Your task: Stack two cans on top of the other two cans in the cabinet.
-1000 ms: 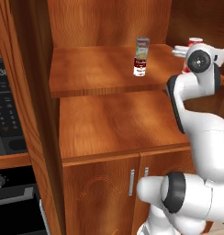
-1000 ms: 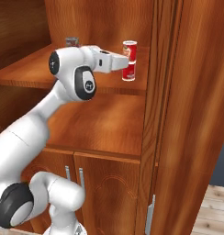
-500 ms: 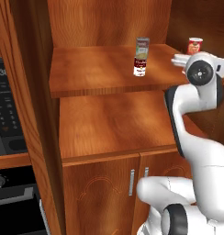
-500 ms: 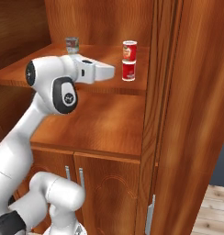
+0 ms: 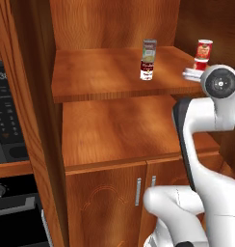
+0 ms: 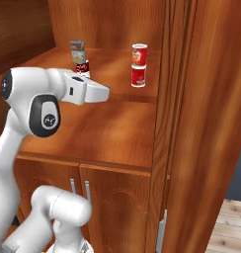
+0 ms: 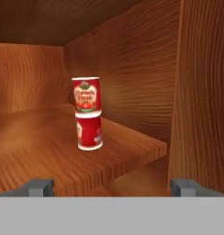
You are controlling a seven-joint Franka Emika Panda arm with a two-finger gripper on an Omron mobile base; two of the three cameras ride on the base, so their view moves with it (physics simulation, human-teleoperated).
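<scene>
In the cabinet [image 5: 97,72], the pale grey-green can [image 5: 150,49] stands on the red-over-white can [image 5: 147,70] mid-shelf. At the shelf's right end the red can with the yellowish label [image 5: 204,49] stands on the plain red can [image 5: 201,64]. Both stacks are upright in the right base view too: grey-green can [image 6: 77,51] over red-over-white can [image 6: 83,69], labelled can [image 6: 139,54] over plain red can [image 6: 138,76]. My gripper [image 6: 104,92] hangs in front of the shelf edge, apart from both stacks. In the hand view the gripper [image 7: 111,187] is open and empty, facing the labelled can [image 7: 86,100] and plain red can [image 7: 90,133].
A lower shelf board [image 5: 119,130] lies under the can shelf, above two doors with slim handles [image 5: 137,191]. The black oven [image 5: 8,144] is at the left. The cabinet's tall side wall [image 6: 201,99] rises close on the right of the red stack.
My arm has drawn back from the red stack toward the front of the shelf and left, with nothing held. The labelled red can stays on the plain red can.
</scene>
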